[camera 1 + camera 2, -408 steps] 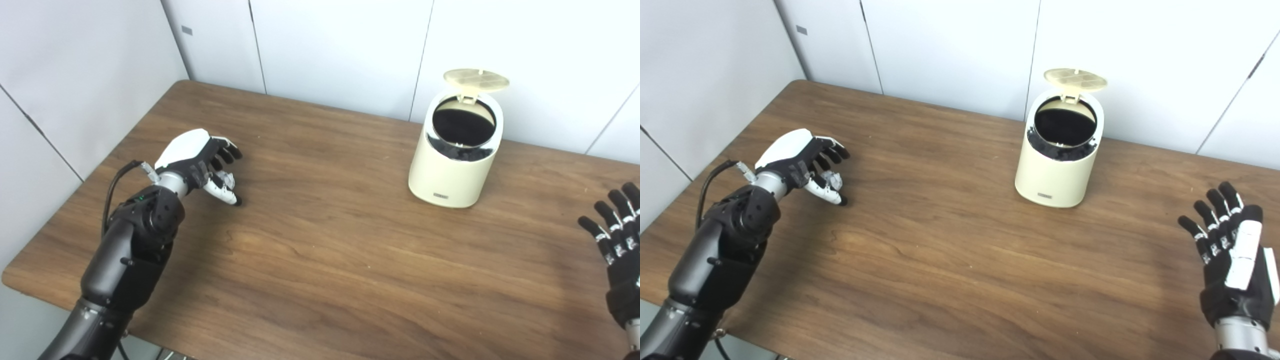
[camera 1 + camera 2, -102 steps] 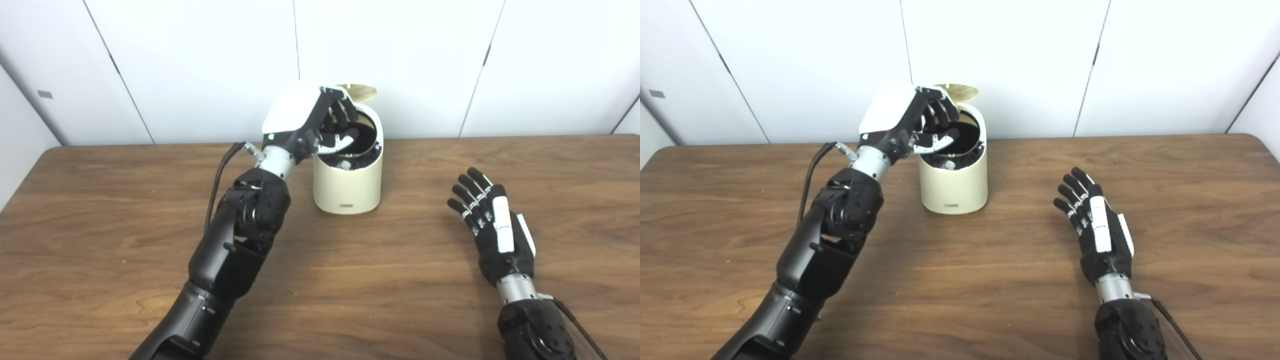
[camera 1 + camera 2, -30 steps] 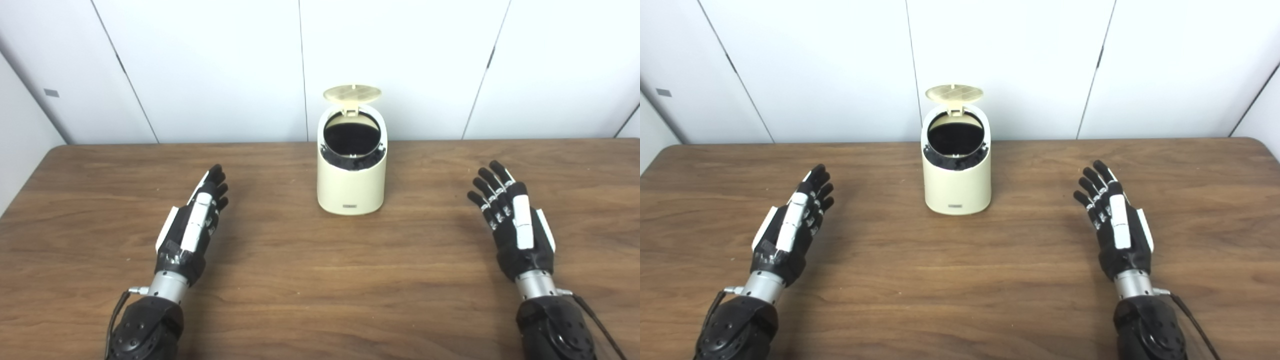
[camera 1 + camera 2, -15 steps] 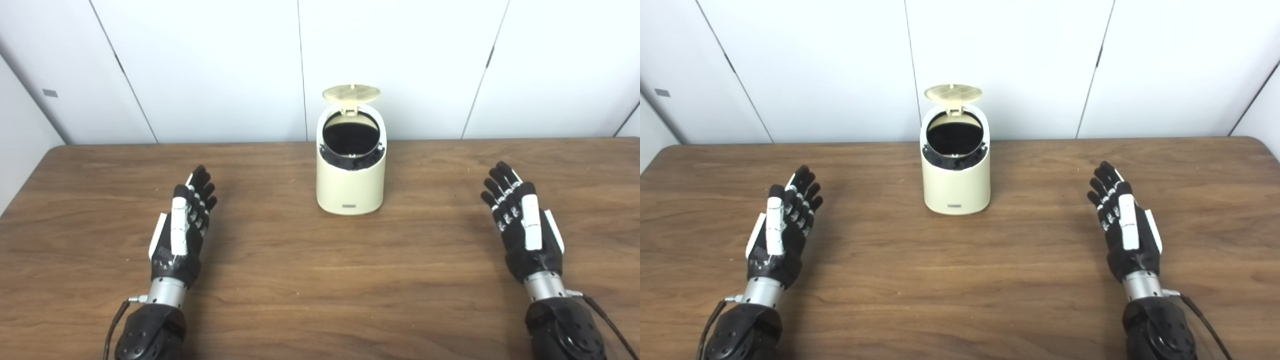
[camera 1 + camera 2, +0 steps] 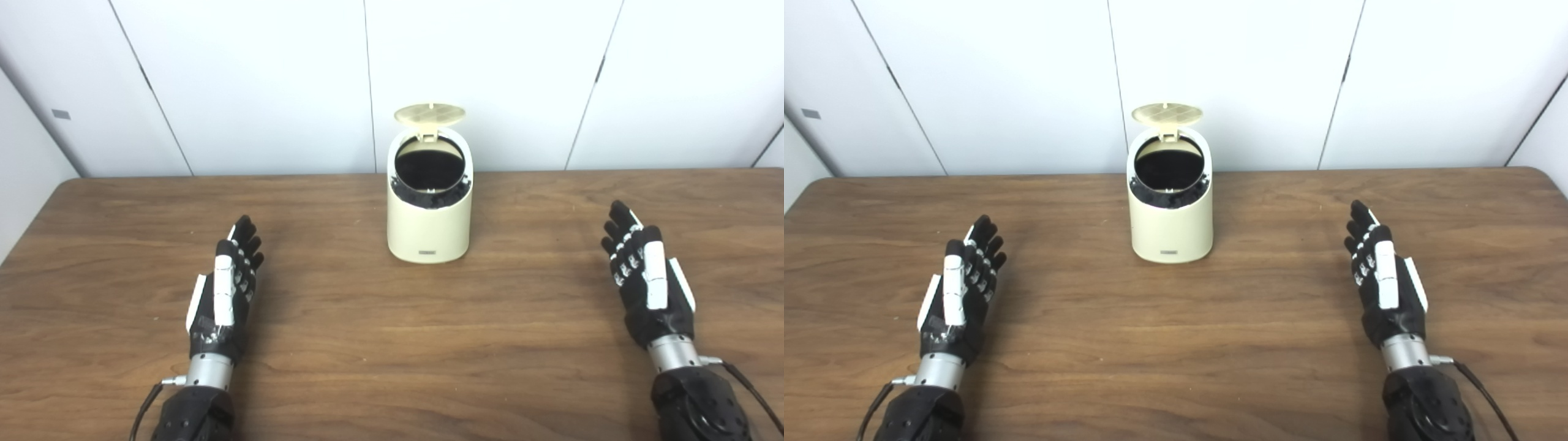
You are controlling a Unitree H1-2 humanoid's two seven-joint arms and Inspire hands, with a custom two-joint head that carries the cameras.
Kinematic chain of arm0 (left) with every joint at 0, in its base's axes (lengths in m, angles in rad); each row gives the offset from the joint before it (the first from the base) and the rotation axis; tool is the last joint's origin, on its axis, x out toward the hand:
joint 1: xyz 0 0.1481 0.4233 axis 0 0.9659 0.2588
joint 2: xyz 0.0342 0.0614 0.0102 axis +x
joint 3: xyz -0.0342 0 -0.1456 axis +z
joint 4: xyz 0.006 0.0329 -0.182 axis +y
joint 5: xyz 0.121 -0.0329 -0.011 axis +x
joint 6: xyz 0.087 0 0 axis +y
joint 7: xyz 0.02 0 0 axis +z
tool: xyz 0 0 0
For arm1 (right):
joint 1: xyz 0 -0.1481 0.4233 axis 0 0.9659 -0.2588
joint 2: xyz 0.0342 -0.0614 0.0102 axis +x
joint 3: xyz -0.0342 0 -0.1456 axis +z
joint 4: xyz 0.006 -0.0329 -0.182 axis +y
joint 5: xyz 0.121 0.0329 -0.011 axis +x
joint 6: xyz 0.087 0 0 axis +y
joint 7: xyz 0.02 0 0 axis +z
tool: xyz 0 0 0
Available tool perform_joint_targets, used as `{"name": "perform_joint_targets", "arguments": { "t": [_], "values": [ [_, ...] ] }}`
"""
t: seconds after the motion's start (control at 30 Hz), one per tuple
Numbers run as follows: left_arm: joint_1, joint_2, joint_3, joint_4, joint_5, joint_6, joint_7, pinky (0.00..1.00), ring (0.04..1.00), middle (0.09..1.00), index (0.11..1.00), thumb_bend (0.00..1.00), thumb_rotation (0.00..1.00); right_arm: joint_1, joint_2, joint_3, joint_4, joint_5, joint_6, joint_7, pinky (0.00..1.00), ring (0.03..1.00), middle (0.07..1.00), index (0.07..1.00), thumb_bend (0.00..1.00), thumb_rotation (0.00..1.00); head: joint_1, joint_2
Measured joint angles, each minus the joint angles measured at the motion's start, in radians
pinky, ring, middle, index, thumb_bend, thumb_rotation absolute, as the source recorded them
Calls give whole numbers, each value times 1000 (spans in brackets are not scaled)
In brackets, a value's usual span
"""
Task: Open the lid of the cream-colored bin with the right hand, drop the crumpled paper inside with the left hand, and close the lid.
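Cream-coloured plastic bin sits far-centre on the brown wood-grain table, its round ribbed lid flipped up at the back hinge; the black liner is visible inside, but I can't make out any crumpled paper in the dark opening or anywhere on the tabletop. Left hand and right hand are both held upright and open with fingers together, grasping nothing, near-left and near-right, well apart from the bin. Closing is the step left, I'd say: a push on the upright lid from the front could shove the light bin back or tip it, and an off-centre press may leave the lid unlatched.
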Motion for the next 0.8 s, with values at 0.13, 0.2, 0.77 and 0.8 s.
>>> {"name": "perform_joint_targets", "arguments": {
  "t": [0.13,0.2,0.77,0.8],
  "values": [
    [3,-1,-17,0,31,0,16,1000,1000,1000,1000,617,1000,-1,-7,5,-13,-7,7,-1,1000,977,964,918,611,912,2,3],
    [6,-5,-23,1,34,0,18,1000,1000,1000,1000,604,1000,-4,-7,5,-33,-8,17,-3,1000,977,962,917,607,906,2,3],
    [15,-31,-28,34,59,-30,38,1000,1000,1000,1000,622,1000,-104,-29,36,-145,-80,122,-12,1000,977,955,901,643,866,-11,-5],
    [15,-31,-28,34,58,-31,38,1000,1000,1000,1000,614,1000,-113,-35,43,-148,-90,122,-12,986,966,958,905,637,873,-14,-8]
  ]
}}
